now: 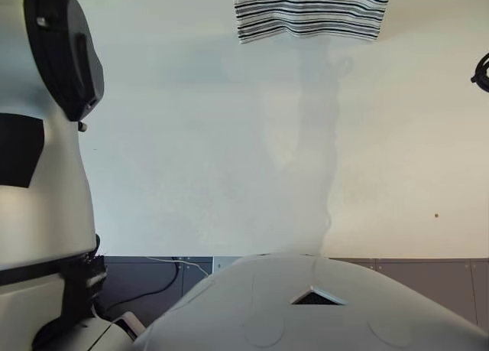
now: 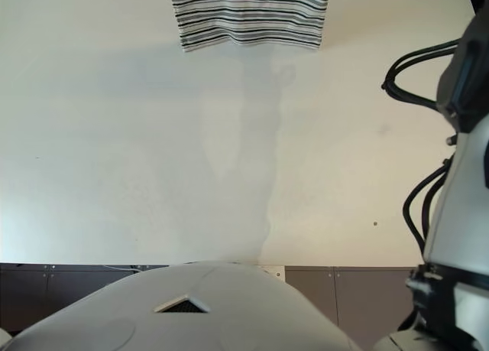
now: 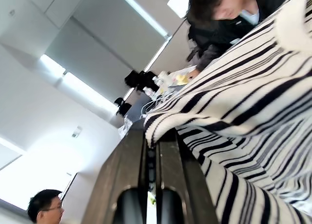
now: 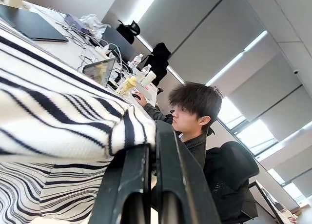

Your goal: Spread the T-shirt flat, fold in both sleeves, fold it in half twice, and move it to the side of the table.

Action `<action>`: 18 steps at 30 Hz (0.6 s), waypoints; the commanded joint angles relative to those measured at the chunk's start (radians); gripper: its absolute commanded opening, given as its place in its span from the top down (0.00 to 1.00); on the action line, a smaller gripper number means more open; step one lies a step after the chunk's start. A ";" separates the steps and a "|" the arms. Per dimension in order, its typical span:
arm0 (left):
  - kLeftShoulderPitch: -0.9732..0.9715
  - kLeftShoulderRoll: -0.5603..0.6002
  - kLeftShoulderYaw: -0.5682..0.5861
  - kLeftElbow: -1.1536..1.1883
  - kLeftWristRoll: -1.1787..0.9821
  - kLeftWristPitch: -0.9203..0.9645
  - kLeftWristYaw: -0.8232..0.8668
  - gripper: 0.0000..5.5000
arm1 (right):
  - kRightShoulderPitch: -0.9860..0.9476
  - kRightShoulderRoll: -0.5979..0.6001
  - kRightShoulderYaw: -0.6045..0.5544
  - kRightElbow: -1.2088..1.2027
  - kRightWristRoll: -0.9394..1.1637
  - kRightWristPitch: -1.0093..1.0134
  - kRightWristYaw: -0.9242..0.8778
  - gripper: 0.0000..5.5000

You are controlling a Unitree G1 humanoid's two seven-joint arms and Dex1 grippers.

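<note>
Though half out of frame, striped T-shirt [image 1: 309,11]

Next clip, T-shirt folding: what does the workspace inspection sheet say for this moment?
Surface: white table, with a faint shadow across its middle.
Job's things: striped T-shirt at the table's far side, upper part cut off in the head views.
Clutter: one small dark speck on the table's right part.
Grippers: left gripper and right gripper, each shut on T-shirt fabric.
Cables: dark cable below the table's near edge.
Surroundings: laptop on another desk; window blinds behind.
</note>
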 commanded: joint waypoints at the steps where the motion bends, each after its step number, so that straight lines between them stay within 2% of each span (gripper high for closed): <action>1: 0.019 0.039 0.027 -0.007 -0.029 -0.049 -0.102 0.98 | 0.037 -0.026 -0.021 -0.019 0.028 -0.043 0.113 0.98; 7: 0.088 0.088 0.126 -0.059 -0.196 -0.132 -0.477 0.98 | 0.148 -0.100 -0.079 -0.113 0.149 -0.139 0.483 0.98; 12: 0.245 0.118 0.174 -0.183 -0.338 -0.142 -0.761 0.98 | 0.318 -0.181 -0.136 -0.351 0.304 -0.082 0.748 0.98; 15: 0.441 0.153 0.208 -0.437 -0.474 -0.031 -0.891 0.98 | 0.464 -0.235 -0.186 -0.615 0.424 0.057 0.842 0.98; 18: 0.643 0.197 0.247 -0.793 -0.616 0.191 -0.906 0.98 | 0.581 -0.284 -0.243 -0.850 0.532 0.221 0.863 0.98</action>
